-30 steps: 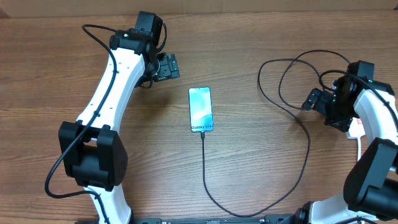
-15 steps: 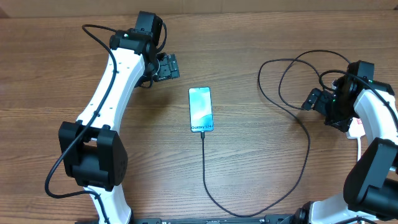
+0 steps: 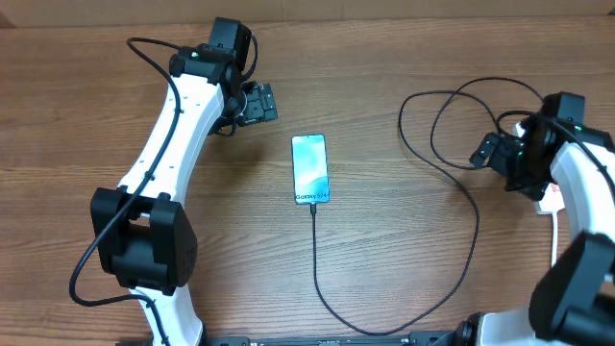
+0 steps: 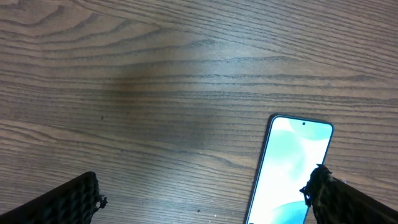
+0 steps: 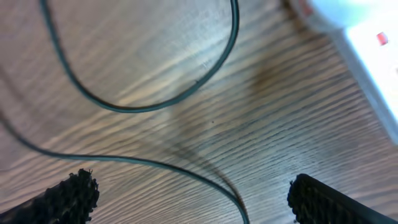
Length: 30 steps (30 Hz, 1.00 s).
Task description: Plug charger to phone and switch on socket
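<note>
Overhead, we see the phone (image 3: 309, 169) lying flat near the middle of the wooden surface (image 3: 384, 58), screen up, its "Galaxy S24" end toward the robot. The charger (image 3: 313, 245) meets that near end, runs toward the robot, sweeps round to the right and rises into loose loops on the right side of the surface.

The left tool (image 3: 264, 103) hangs beyond the phone's far end and off to its left, near but apart from it. Its jaws stand wide apart with nothing between them. In the left wrist view the phone's far end shows just inside the right finger (image 4: 336, 199), with only bare wood across the rest of the gap.

The right tool (image 3: 483, 151) sits at the right side, well apart from the phone and beside the cable loops. Its jaws are spread too, and it grips nothing. In the right wrist view we see two strands of the cable curving over the wood between its fingers (image 5: 62, 196). The white socket (image 5: 367, 56), with a red switch (image 5: 381, 38), lies at the upper right corner, clear of the tool.
</note>
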{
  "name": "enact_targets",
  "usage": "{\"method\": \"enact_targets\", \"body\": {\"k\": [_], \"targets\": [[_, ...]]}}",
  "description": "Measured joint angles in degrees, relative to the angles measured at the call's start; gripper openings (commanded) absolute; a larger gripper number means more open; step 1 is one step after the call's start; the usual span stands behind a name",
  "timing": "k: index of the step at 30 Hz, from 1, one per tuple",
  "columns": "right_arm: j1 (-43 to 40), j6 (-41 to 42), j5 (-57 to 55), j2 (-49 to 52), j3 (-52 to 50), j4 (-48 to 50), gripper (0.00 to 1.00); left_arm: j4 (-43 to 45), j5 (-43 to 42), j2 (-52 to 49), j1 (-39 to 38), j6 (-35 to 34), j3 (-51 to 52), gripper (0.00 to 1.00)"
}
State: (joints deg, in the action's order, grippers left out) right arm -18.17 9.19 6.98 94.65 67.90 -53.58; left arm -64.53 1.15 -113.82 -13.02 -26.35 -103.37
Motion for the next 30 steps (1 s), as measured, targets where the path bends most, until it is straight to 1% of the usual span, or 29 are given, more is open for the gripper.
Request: {"method": "enact_targets", "body": {"k": [8, 15, 22, 30], "targets": [[0.0, 0.0, 0.0, -13.6, 0.0, 0.0, 1.00, 0.0, 0.0, 0.0, 0.0, 0.0, 0.0, 1.00], [0.0, 0.0, 0.0, -22.9, 0.0, 0.0, 1.00, 0.0, 0.0, 0.0, 0.0, 0.0, 0.0, 1.00], [0.0, 0.0, 0.0, -28.5, 0.0, 0.0, 1.00, 0.0, 0.0, 0.0, 0.0, 0.0, 0.0, 0.99], [0.0, 0.0, 0.0, -31.5, 0.0, 0.0, 1.00, 0.0, 0.0, 0.0, 0.0, 0.0, 0.0, 1.00]]}}
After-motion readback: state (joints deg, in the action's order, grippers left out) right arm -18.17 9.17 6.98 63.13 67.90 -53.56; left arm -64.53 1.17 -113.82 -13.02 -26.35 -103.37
